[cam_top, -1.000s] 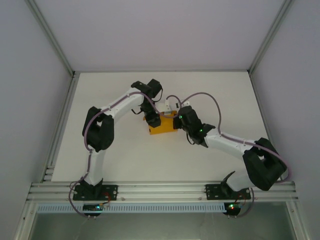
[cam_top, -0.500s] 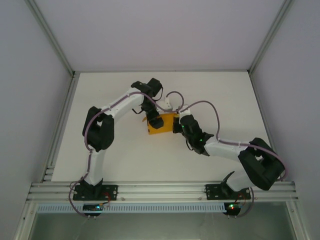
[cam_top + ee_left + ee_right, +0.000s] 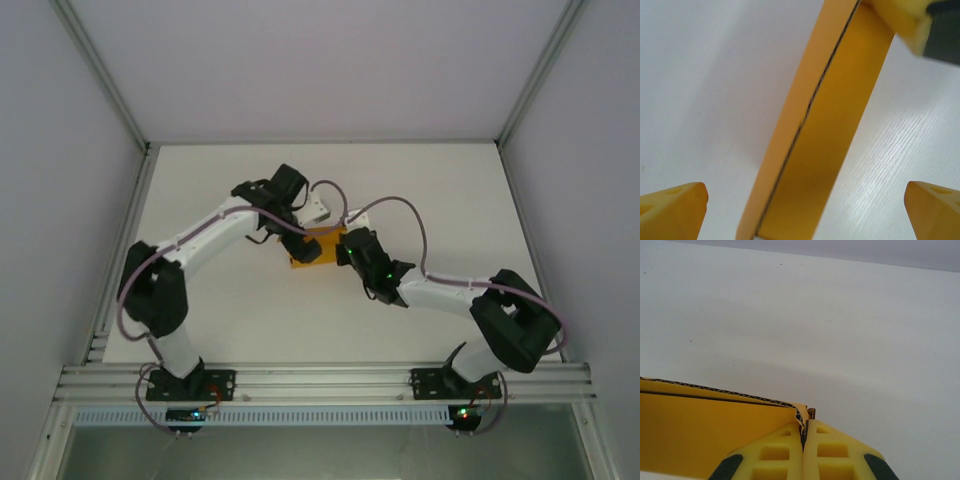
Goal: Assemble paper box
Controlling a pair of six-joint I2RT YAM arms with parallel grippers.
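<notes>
My left end effector (image 3: 805, 210) hung spread wide over the paper box (image 3: 825, 135), with one finger on each side of an upright card wall and touching neither face. I judged it was straddling that wall so it could close on it or press it. The box sat near the middle of the white bench (image 3: 850, 315), between my two arms. My right end effector (image 3: 803, 447) was pinching the wall's corrugated corner edge, probably to steady the box for the left.
</notes>
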